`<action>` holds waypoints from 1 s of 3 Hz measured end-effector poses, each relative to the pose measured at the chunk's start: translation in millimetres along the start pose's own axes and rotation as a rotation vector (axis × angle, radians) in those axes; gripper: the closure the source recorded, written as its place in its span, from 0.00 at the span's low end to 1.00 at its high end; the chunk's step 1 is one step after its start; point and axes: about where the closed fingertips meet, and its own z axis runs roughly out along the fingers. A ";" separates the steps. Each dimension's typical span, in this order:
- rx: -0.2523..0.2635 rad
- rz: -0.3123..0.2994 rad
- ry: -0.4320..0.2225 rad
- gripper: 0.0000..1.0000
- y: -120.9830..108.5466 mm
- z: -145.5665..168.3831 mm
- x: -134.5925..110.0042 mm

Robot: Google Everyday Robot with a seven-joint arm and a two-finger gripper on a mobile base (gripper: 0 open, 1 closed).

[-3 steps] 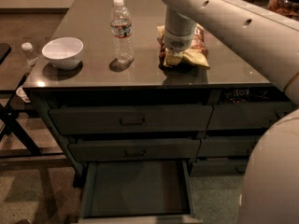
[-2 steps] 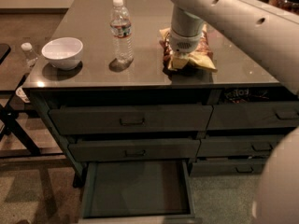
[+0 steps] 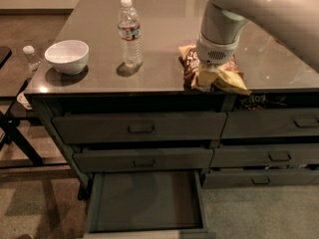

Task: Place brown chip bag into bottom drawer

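The brown chip bag (image 3: 219, 78), crinkled yellow-tan and dark brown, hangs at the front edge of the counter, right of centre. My gripper (image 3: 208, 74) comes down on it from above under the white wrist and is shut on the bag; the fingers are mostly hidden by the wrist and the bag. The bottom drawer (image 3: 147, 203) of the left column is pulled out below and to the left of the bag, and its flat inside is bare.
A water bottle (image 3: 129, 31) and a white bowl (image 3: 67, 56) stand on the counter's left half. Two shut handled drawers (image 3: 141, 128) sit above the open one. A small bottle (image 3: 31, 58) and a black stand (image 3: 15, 138) are at far left.
The gripper and the chip bag have moved together toward the counter's front edge and slightly right. The drawer, bottle and bowl have not moved.
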 end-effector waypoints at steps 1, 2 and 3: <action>-0.044 -0.001 -0.004 1.00 38.5 -10.5 12.2; -0.103 0.010 0.000 1.00 92.3 -27.3 28.8; -0.178 0.016 0.007 1.00 145.2 -49.4 45.3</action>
